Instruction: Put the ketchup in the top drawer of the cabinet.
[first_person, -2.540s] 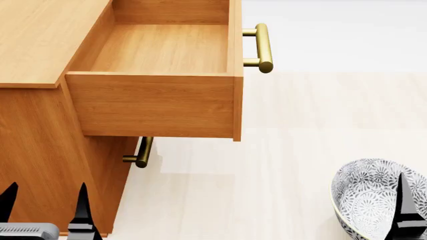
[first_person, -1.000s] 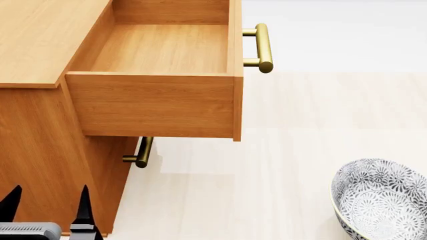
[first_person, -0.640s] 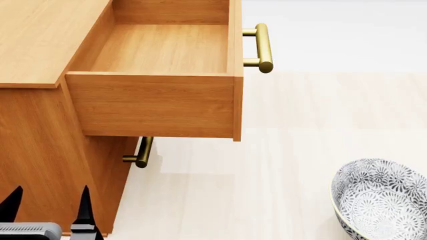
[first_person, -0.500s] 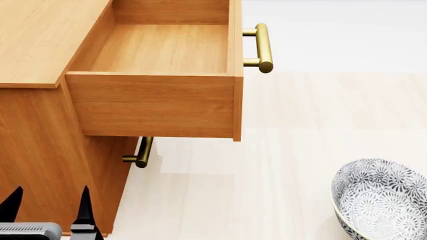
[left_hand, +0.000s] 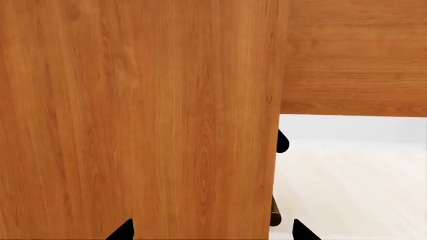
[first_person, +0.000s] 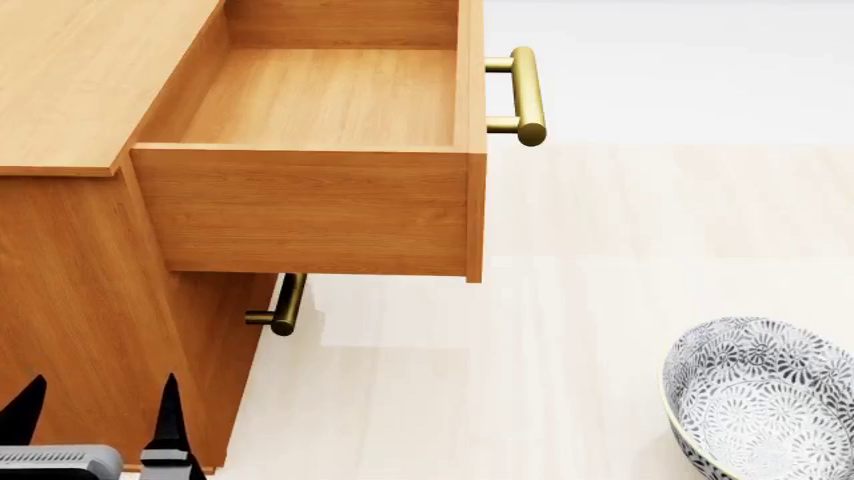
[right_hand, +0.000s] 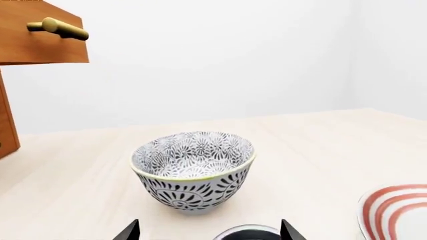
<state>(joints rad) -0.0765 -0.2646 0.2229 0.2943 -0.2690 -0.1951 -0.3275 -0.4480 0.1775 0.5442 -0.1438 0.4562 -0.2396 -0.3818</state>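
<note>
The honey-brown wooden cabinet (first_person: 80, 260) stood at the left of the head view, and its top drawer (first_person: 314, 180), a wooden box with a brass bar handle (first_person: 525, 95), was pulled well out and lay empty. Below it the lower drawer front showed only its own brass handle (first_person: 280, 305) and looked closed. So the opening of the drawer appeared done; the fetching and placing of the can was all left to do.

The ketchup, a small tin can, could not be made out with any certainty. In the right wrist view a rounded silver-edged shape (right_hand: 247, 232) sat at the frame's lower edge between the gripper tips, which might have been the can's lid, but too little of it showed to say.

The left gripper (first_person: 94, 420) hung low beside the cabinet's side, its two black fingers spread apart and holding nothing; its wrist camera looked straight onto the wood panel. The right gripper (right_hand: 210, 231) was out of the head view, and its wrist view showed two dark fingertips set wide apart, so it looked open.

Ahead of it on the pale table (first_person: 601, 300) stood a grey-white patterned bowl (right_hand: 193, 170), and a red-striped plate (right_hand: 400, 210) lay off to one side, apart from the bowl.
</note>
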